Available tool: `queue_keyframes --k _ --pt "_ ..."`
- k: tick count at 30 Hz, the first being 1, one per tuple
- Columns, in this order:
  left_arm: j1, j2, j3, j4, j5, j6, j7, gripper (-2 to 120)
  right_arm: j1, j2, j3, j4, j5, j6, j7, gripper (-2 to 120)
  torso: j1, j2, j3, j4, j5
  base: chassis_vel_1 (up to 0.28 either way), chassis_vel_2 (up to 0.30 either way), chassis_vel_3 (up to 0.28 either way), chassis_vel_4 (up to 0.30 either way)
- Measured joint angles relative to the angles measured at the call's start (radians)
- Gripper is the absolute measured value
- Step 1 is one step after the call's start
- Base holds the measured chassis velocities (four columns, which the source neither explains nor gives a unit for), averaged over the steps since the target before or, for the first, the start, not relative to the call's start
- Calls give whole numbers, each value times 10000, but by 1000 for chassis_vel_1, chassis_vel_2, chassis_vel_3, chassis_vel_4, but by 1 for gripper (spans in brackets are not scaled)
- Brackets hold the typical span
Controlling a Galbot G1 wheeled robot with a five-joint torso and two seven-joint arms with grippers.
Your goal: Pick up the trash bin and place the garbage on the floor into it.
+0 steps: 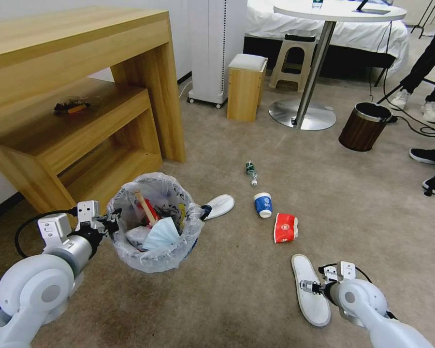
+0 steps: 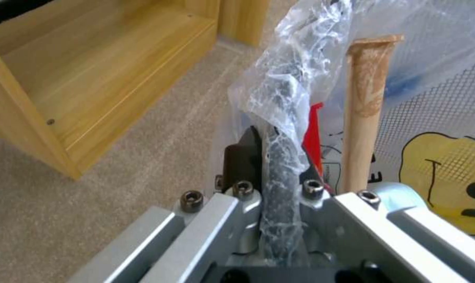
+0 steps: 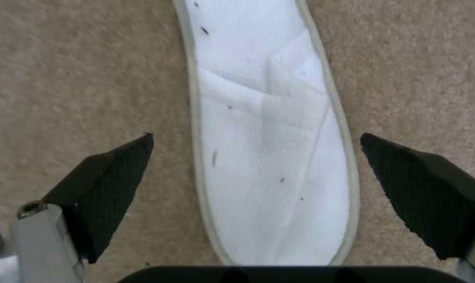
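Left hand (image 1: 112,221) was clamped on the trash bin (image 1: 154,251) rim, and right hand (image 3: 256,188) hung wide open right over a white slipper (image 3: 271,129) on the floor (image 1: 237,299).

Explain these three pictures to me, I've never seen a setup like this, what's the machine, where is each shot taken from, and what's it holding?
This is a wheeled robot with two arms. The wide picture comes from a camera on its head, looking down at the carpet floor. The other two come from cameras on its wrists.

The left gripper is shut on the bag-lined rim of the trash bin, which already holds litter, including a wooden stick.

The right gripper is open, its two black fingers either side of a white slipper lying flat below.

On the carpet lie a second slipper, a blue paper cup, a red wrapper and a small bottle.
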Motion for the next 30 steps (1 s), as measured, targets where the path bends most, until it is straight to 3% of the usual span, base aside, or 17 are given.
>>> queue_keyframes --k 7,9,11,14,22,25,30 --pt "10 1 0 -10 26 -2 0 0 54 115 -210 -432 -558 60 -378 89 0 0 0 0 0 0 0 0 0" --pt "11 25 1 -10 29 -5 0 0 73 158 -231 -450 -653 112 -446 78 0 0 0 0 0 0 0 0 0" --pt "11 39 1 -10 31 -6 0 0 74 167 -241 -449 -695 146 -474 74 0 0 0 0 0 0 0 0 0" --pt "3 58 1 -10 32 -10 10 0 55 171 -253 -389 -823 245 -592 57 0 0 0 0 0 0 0 0 0" --pt "-10 46 25 12 45 -17 30 0 55 196 -284 -470 -1042 415 -718 34 1 0 0 0 0 0 0 0 0" --pt "-6 60 26 17 47 -20 33 0 56 209 -293 -532 -1168 517 -771 18 0 -1 0 0 0 0 0 0 0" --pt "-3 81 29 17 47 -20 37 0 58 213 -298 -559 -1240 573 -797 7 0 0 0 0 0 0 0 0 0"
